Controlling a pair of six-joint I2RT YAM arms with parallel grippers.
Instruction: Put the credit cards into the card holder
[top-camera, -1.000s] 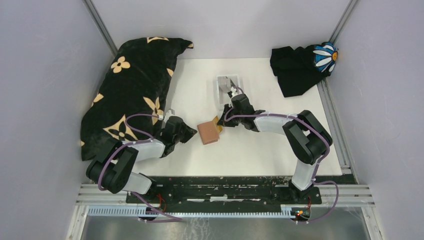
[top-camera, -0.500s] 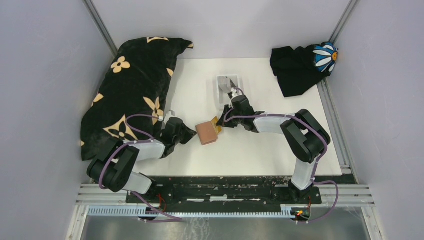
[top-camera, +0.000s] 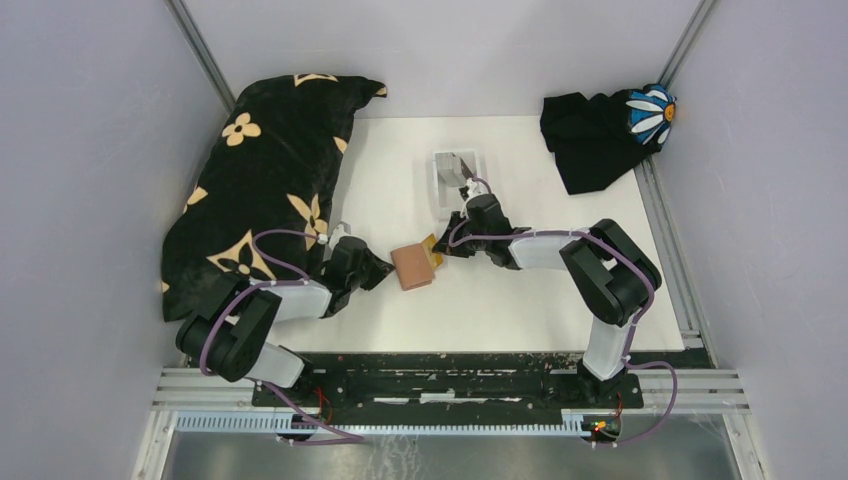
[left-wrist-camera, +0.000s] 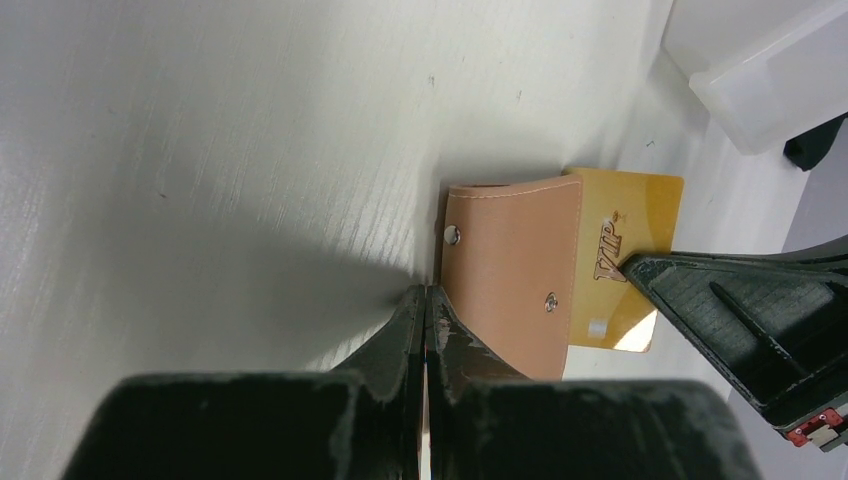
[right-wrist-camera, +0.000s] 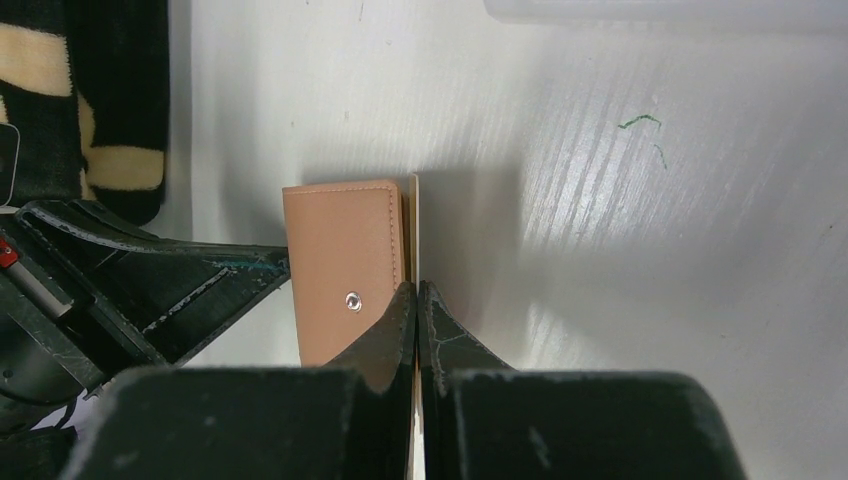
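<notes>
The right end effector (right-wrist-camera: 415, 290), pinching the gold card (left-wrist-camera: 625, 250), has edged toward the tabletop's left edge, feeding it into the card holder (left-wrist-camera: 510, 270). The closed left end effector (left-wrist-camera: 427, 292) braces the opposite side.

A black pillow (top-camera: 270, 170) with cream flowers lies just left of the left pincer (top-camera: 385, 268). A white tray (top-camera: 438, 190) sits just beyond the right pincer (top-camera: 445, 246), a black cloth (top-camera: 590, 135) with 1 daisy well to its right.
</notes>
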